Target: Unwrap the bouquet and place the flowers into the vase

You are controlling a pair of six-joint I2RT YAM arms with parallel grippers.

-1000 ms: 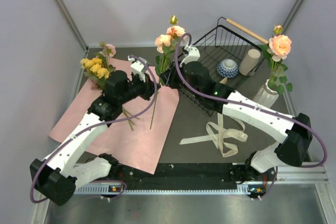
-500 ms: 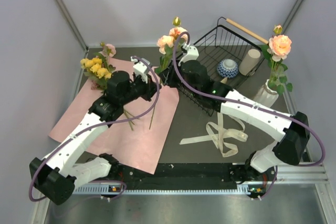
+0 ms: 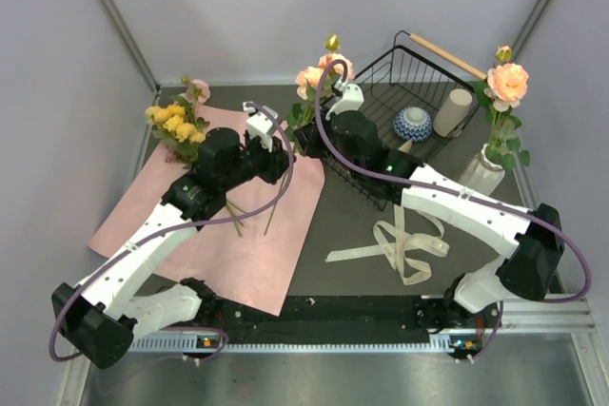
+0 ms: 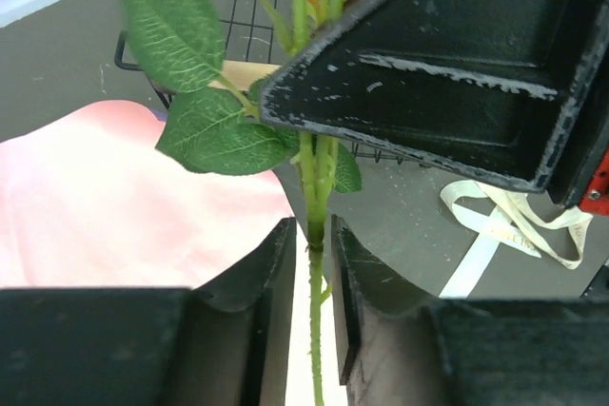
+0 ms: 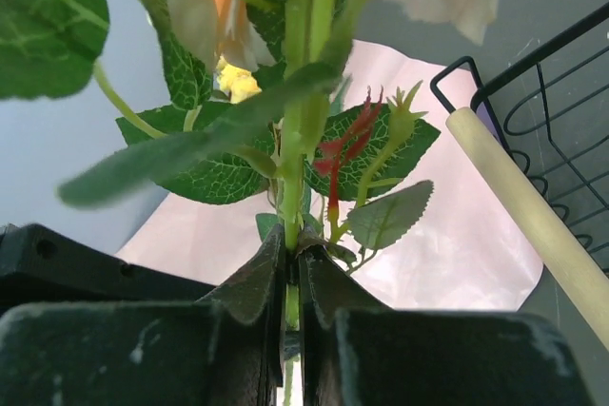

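On the left of the table (image 3: 362, 225) lies the opened pink wrapping paper (image 3: 238, 235); far right, the vase (image 3: 482, 170) holds one rose. Between them a peach rose stem (image 3: 309, 92) stands upright — right gripper (image 5: 292, 254) clamped on it, left gripper (image 4: 314, 235) slack around it lower down.

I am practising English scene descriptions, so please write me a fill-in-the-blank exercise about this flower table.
1. The right pincer is shut on the green ___ of an artificial rose.
2. The blue-and-white patterned bowl sits inside the black wire ___.
3. The tall white ribbed ceramic vase holds a rose of ___ colour.
Missing words: stem; basket; peach.
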